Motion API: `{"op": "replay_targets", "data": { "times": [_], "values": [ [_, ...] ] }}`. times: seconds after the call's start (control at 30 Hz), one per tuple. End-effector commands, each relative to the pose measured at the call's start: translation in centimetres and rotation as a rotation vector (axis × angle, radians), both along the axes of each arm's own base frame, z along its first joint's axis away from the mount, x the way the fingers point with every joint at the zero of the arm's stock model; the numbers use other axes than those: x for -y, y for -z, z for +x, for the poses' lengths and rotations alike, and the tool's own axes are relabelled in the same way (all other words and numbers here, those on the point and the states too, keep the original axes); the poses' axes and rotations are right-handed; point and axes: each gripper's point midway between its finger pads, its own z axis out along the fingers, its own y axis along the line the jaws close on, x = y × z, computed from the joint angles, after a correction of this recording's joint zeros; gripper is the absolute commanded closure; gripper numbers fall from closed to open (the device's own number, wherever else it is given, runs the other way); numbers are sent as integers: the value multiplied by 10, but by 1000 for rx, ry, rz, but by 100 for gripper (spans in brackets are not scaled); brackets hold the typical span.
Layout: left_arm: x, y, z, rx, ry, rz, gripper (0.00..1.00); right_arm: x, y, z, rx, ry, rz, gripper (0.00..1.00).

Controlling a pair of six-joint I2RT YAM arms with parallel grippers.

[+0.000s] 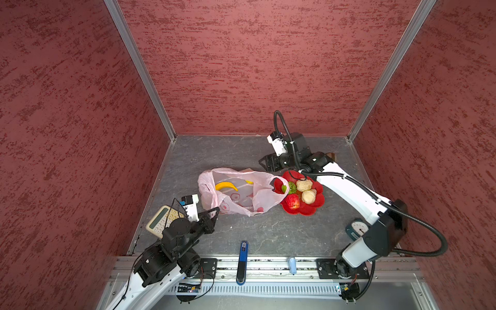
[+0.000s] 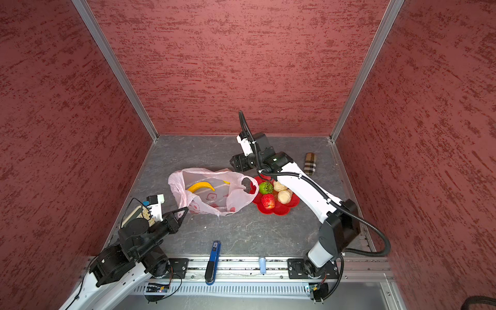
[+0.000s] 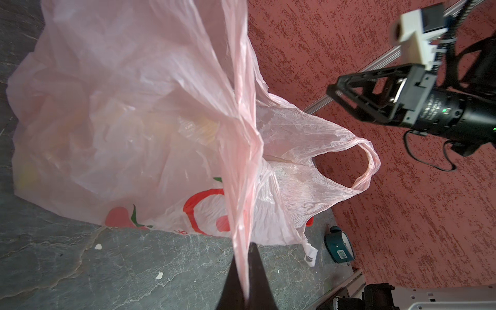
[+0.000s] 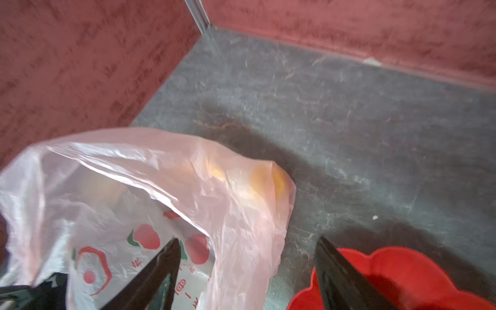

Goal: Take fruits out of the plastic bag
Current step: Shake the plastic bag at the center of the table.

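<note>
Four fruits lie on the red flower-shaped plate (image 1: pixel 300 210): a green round one (image 2: pixel 266 188), a red apple (image 2: pixel 268 201) and two beige lumps (image 1: pixel 304 185). The banana (image 1: pixel 226 185) and a small yellow fruit (image 1: pixel 249 182) lie inside the plastic bag (image 1: pixel 236 198). The bag rests open on the grey table (image 1: pixel 268 233), touching the plate. The left gripper (image 3: pixel 243 268) is clamped on a stretched strip of the bag's edge. The right gripper (image 4: pixel 248 240) hovers over the far side, between bag and plate, with its jaws spread wide and empty.
</note>
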Motion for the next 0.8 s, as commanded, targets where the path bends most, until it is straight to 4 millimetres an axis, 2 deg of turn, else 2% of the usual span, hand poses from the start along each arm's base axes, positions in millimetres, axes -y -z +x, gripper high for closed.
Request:
{"op": "replay_targets", "data": {
  "times": [0.0,0.1,0.37,0.5,0.57,0.63,0.7,0.77],
  "values": [
    [3,-8,1,26,14,-7,100,-9,21,-13,-45,-91,-66,21],
    [3,-6,0,21,16,-8,100,-13,33,-17,-81,-115,-66,21],
    [4,-5,0,19,21,-10,100,-21,46,-39,-122,-145,-76,22],
    [5,-4,-1,16,26,-13,100,-27,64,-41,-153,-150,-78,28],
    [5,-4,-1,17,28,-14,100,-29,69,-37,-145,-139,-80,38],
    [5,-3,-1,16,29,-19,100,-29,68,-30,-121,-117,-84,59],
    [6,0,-2,15,31,-24,100,-31,52,-22,-78,-97,-65,73],
    [6,2,-2,11,33,-31,100,-33,31,-19,-39,-91,-36,81]
  ]
}}
